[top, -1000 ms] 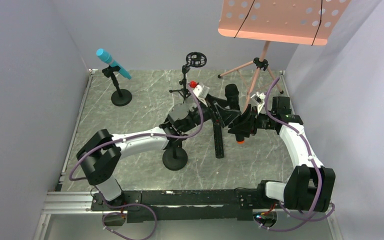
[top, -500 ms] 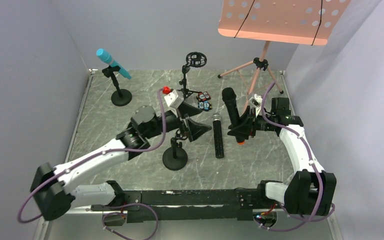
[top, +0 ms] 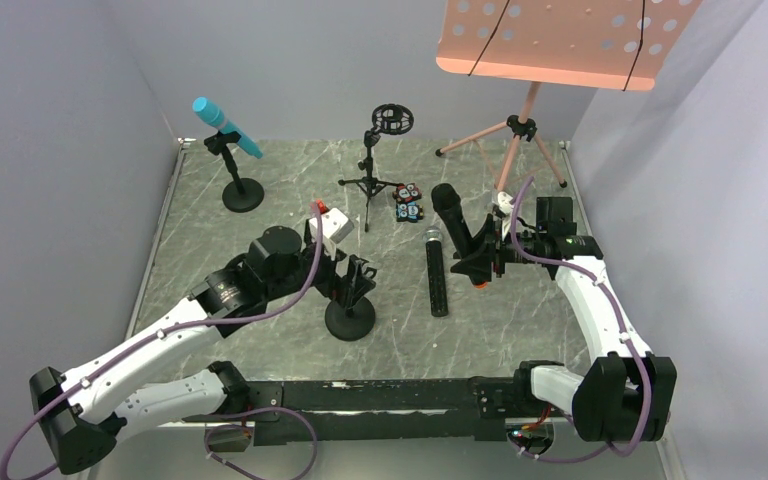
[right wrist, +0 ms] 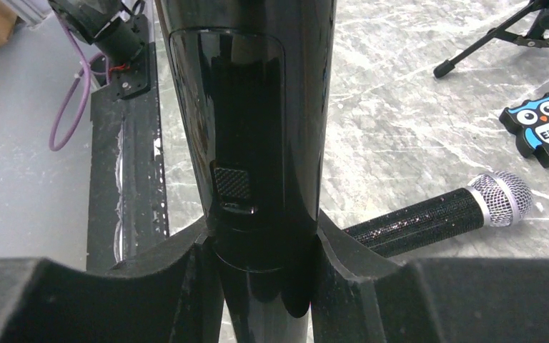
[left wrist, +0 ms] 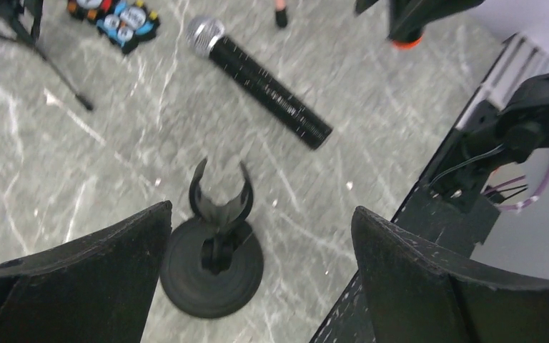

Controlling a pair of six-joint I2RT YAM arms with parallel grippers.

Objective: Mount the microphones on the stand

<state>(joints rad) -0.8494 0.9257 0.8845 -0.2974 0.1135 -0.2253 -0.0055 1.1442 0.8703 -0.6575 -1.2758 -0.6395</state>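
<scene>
A: How many mics?
B: Three: blue mic (top: 226, 126), black mic (top: 455, 220), silver-headed mic (top: 436, 270).
A: And stands?
B: Four: far disc stand (top: 242, 194), near disc stand (top: 350, 320), tripod stand (top: 368, 180), music stand (top: 560, 40). There are two owl cards (top: 407, 200).

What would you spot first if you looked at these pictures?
The big peach music stand at the back right jumps out first. Next is the right tool, shut on the black microphone and holding it tilted up off the table. At the back left, the light blue microphone sits in its round-foot stand.
</scene>
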